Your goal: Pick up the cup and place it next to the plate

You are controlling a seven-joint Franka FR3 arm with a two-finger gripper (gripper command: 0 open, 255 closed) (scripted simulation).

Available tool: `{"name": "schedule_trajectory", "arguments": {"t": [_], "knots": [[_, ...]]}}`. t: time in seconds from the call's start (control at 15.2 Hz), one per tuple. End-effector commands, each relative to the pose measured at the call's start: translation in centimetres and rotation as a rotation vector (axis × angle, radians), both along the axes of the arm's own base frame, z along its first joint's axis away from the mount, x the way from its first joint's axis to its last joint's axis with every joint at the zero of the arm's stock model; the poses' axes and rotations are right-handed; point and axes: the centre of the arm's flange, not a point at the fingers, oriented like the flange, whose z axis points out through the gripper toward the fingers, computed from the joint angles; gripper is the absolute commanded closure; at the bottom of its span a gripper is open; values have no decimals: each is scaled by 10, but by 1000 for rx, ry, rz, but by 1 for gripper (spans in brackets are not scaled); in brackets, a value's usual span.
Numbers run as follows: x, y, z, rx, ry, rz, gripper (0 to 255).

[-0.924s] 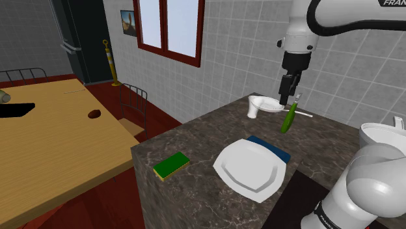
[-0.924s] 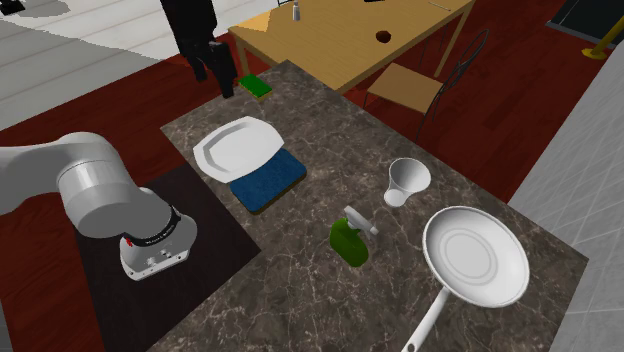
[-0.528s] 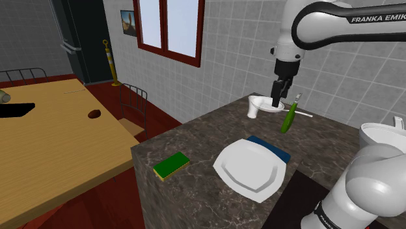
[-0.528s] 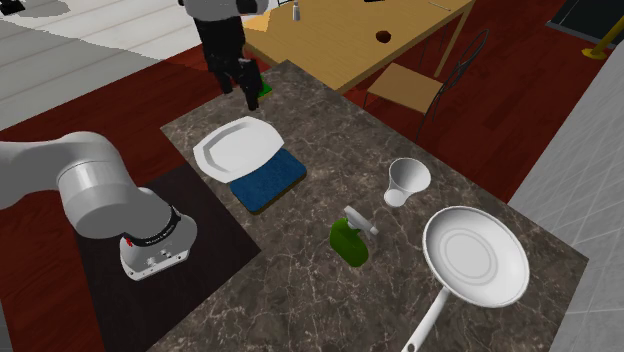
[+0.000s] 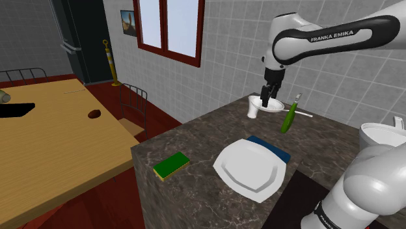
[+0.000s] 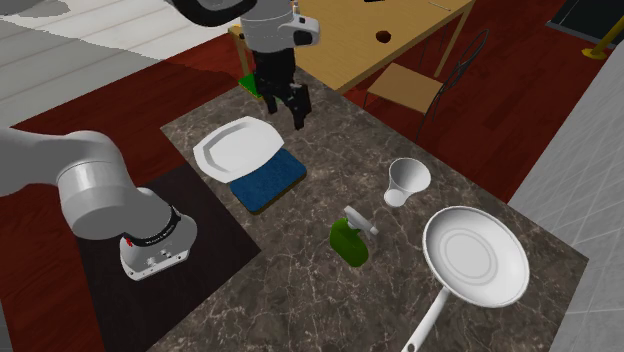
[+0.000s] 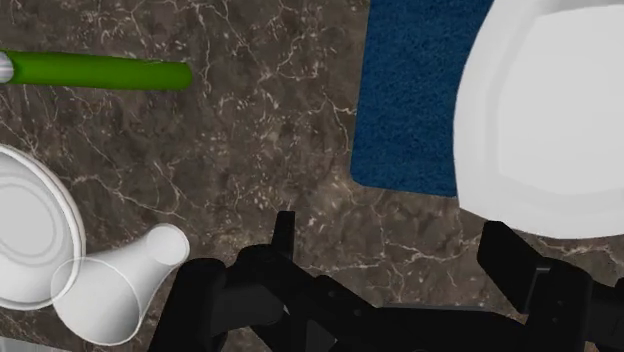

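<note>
The white flared cup (image 5: 254, 106) (image 6: 405, 181) stands on the dark marble counter (image 5: 195, 188), near its far edge and beside a white pan. The white eight-sided plate (image 5: 250, 169) (image 6: 237, 146) lies nearer the stand, half on a blue cloth (image 5: 272, 148) (image 6: 268, 180). My black gripper (image 5: 268, 99) (image 6: 288, 108) hangs open well above the counter, holding nothing. In the wrist view the gripper (image 7: 392, 245) looks down on bare counter, with the cup (image 7: 115, 285) off beyond one finger and the plate (image 7: 550, 110) beyond the other.
A green bottle (image 5: 289, 116) (image 6: 348, 241) (image 7: 100, 72) stands between cup and stand. The white frying pan (image 6: 475, 255) (image 7: 25, 235) sits by the cup. A green-yellow sponge (image 5: 172, 165) lies near the counter's corner. A wooden table (image 5: 52, 130) and chair (image 5: 133, 104) stand beyond.
The arm has swung the gripper left and slightly down in the shoulder view, toward the cup. In the second exterior view it moved right. The fingers stayed open; nothing on the counter moved.
</note>
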Motion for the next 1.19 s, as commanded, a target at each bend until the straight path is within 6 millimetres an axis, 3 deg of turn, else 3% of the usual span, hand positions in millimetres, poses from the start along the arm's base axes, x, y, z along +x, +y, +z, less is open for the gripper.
{"name": "schedule_trajectory", "arguments": {"t": [0.0,1.12], "knots": [[17,-12,-11,-12,-11,-6,0],[153,-146,-98,-111,-87,-66,0]]}}
